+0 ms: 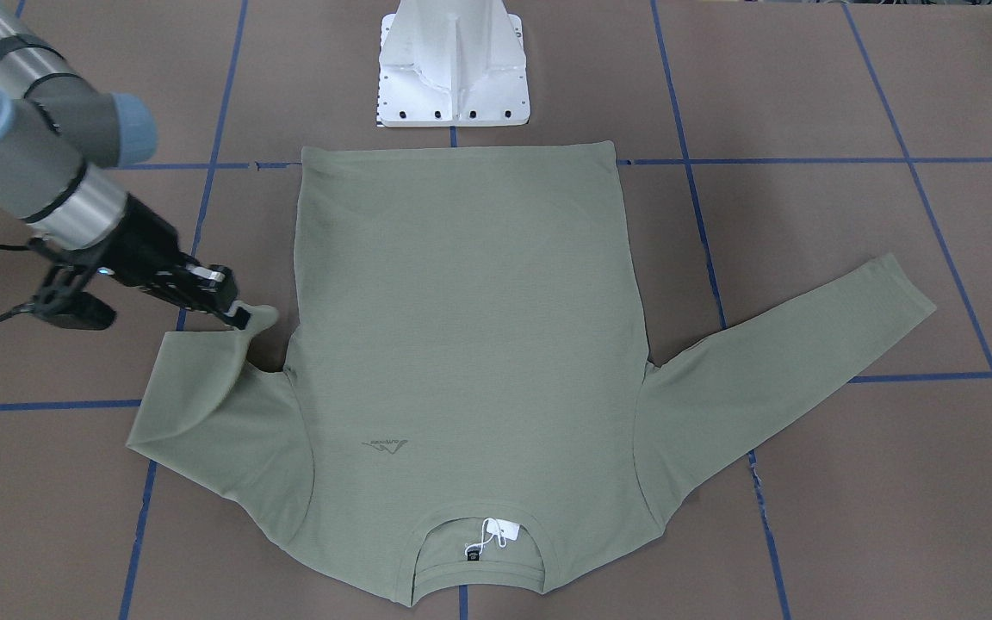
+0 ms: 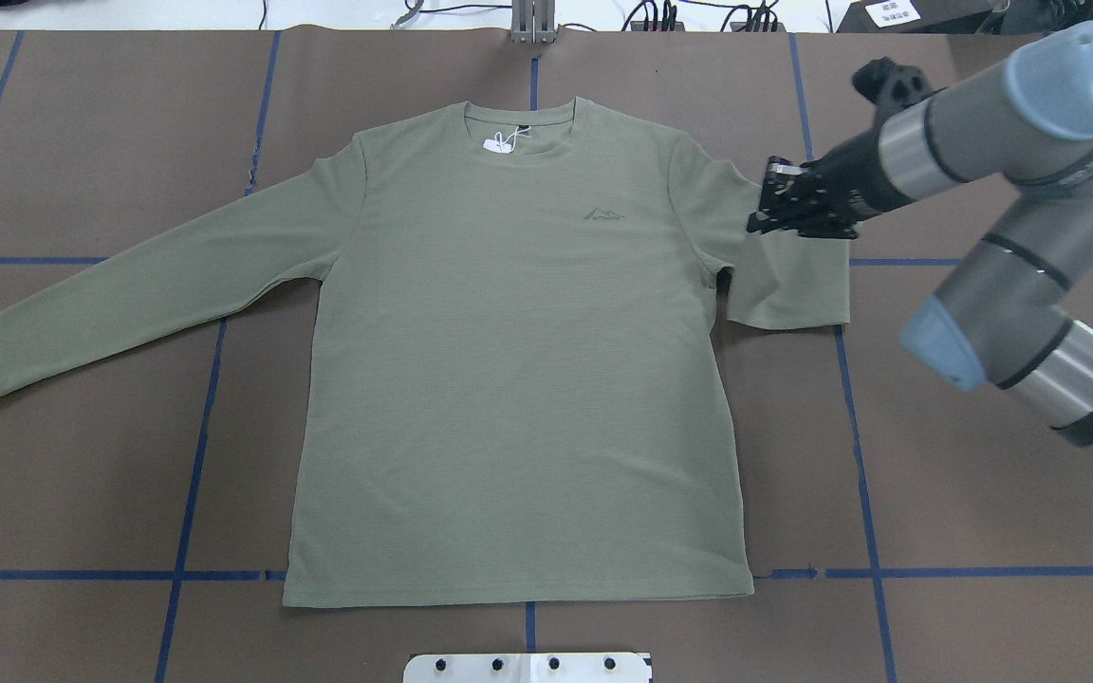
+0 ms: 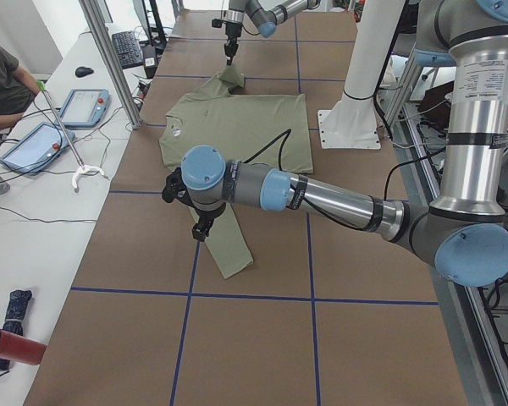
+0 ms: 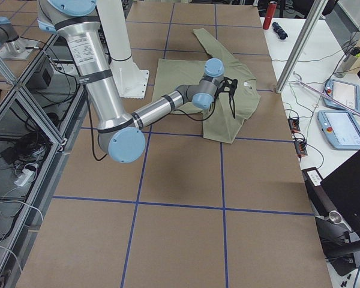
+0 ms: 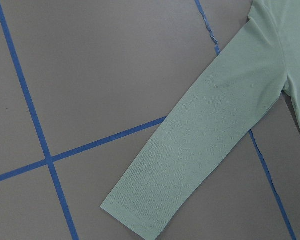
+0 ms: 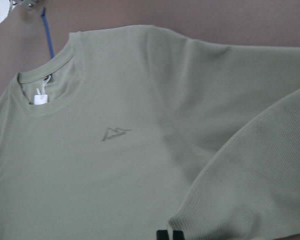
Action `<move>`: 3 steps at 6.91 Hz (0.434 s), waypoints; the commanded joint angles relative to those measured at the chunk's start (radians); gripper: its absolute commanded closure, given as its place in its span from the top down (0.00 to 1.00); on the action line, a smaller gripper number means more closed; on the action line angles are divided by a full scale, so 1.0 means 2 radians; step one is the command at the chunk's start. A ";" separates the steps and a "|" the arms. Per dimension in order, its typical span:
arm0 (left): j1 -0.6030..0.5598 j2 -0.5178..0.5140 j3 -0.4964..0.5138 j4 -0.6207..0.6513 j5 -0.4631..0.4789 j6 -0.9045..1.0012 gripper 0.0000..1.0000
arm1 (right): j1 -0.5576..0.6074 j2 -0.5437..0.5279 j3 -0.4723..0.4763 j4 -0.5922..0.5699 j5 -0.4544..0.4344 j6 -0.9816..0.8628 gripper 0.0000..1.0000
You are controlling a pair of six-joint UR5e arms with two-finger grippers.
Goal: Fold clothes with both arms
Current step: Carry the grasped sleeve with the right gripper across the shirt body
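Observation:
The sage-green shirt point(image 2: 509, 379) lies flat, chest logo up, neck and white tag point(image 1: 496, 531) away from the robot base. My right gripper point(image 1: 242, 317) is shut on the cuff of the right sleeve point(image 1: 195, 387), lifted and doubled back toward the body; it also shows in the overhead view point(image 2: 763, 213), and its fingertips point(image 6: 162, 235) pinch fabric. The left sleeve point(image 2: 129, 285) lies stretched out flat and crosses the left wrist view point(image 5: 210, 140). My left gripper point(image 3: 199, 230) shows only in the exterior left view, hovering over that sleeve; I cannot tell if it is open or shut.
The white pedestal base point(image 1: 453, 69) stands just behind the shirt's hem. Blue tape lines point(image 2: 195, 427) grid the brown table. An aluminium post point(image 3: 110, 59) and a side bench with tablets point(image 3: 85, 106) run along the far edge, with a person point(image 3: 0, 85) there.

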 commanded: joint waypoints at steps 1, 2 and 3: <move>0.000 0.000 -0.007 0.001 0.001 0.000 1.00 | -0.050 0.157 -0.093 -0.044 -0.087 0.077 0.00; 0.000 0.001 -0.010 0.001 0.000 0.000 1.00 | -0.067 0.249 -0.178 -0.043 -0.099 0.087 0.00; 0.000 0.001 -0.012 0.001 0.000 -0.001 1.00 | -0.098 0.323 -0.252 -0.041 -0.135 0.089 0.00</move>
